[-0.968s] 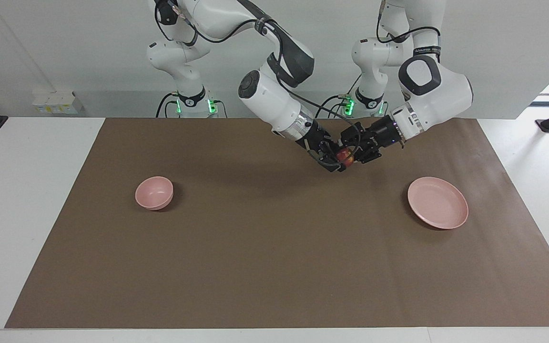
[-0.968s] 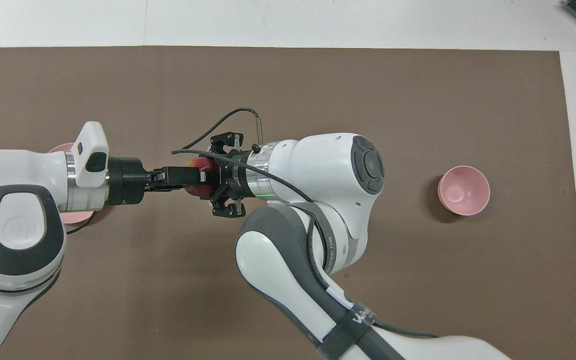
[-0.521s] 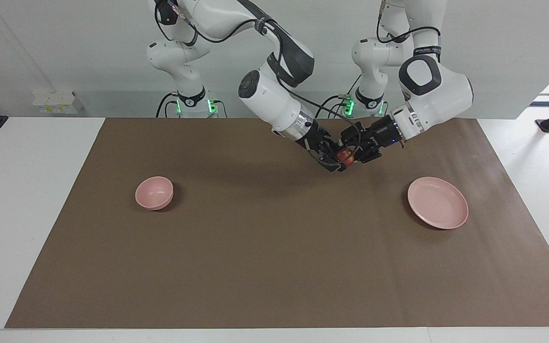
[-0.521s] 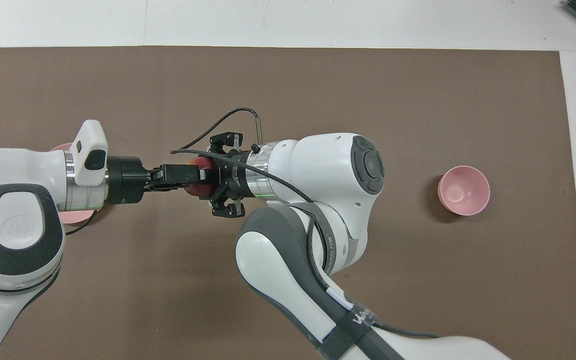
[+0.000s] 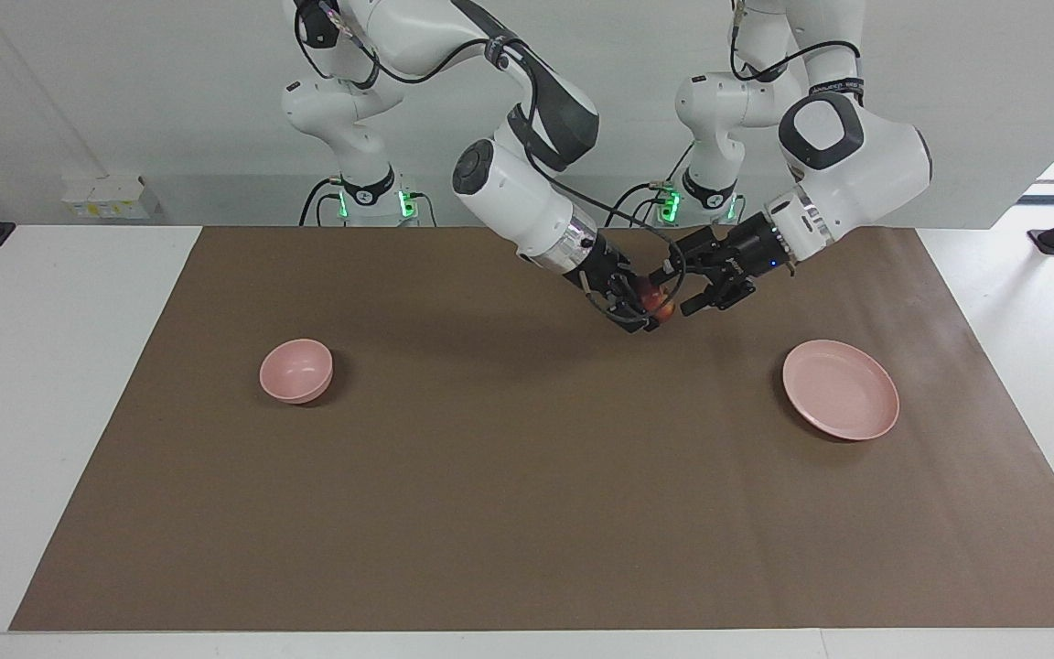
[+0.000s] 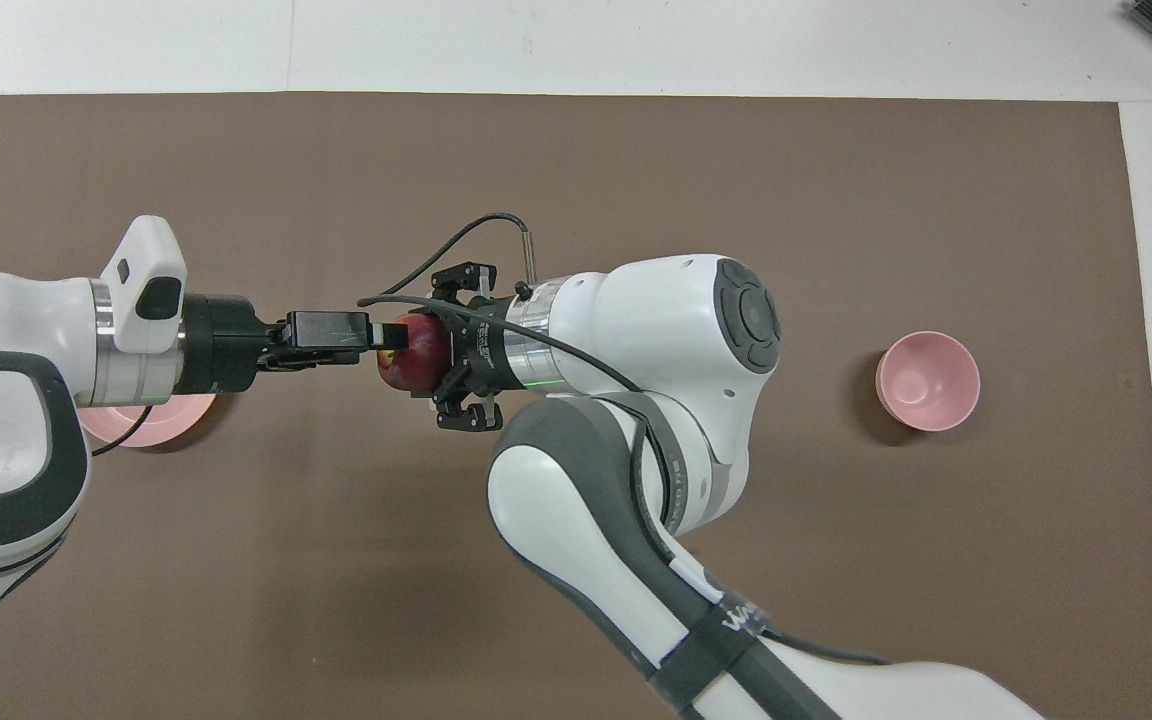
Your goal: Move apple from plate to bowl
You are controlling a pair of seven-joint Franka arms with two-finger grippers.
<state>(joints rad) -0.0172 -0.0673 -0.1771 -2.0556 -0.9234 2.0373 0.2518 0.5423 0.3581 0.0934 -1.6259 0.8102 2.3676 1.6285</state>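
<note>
A brown mat covers the white tabletop. Above its middle, the dark red apple with a yellowish patch hangs pinched in the right tool. The left tool sits spread just beside it. The plate and bowl hold nothing.

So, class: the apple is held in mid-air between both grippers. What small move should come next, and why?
Probably the right gripper, shut on the apple, carries it toward the bowl. The left gripper looks open and clear of it; the plate is empty.
</note>
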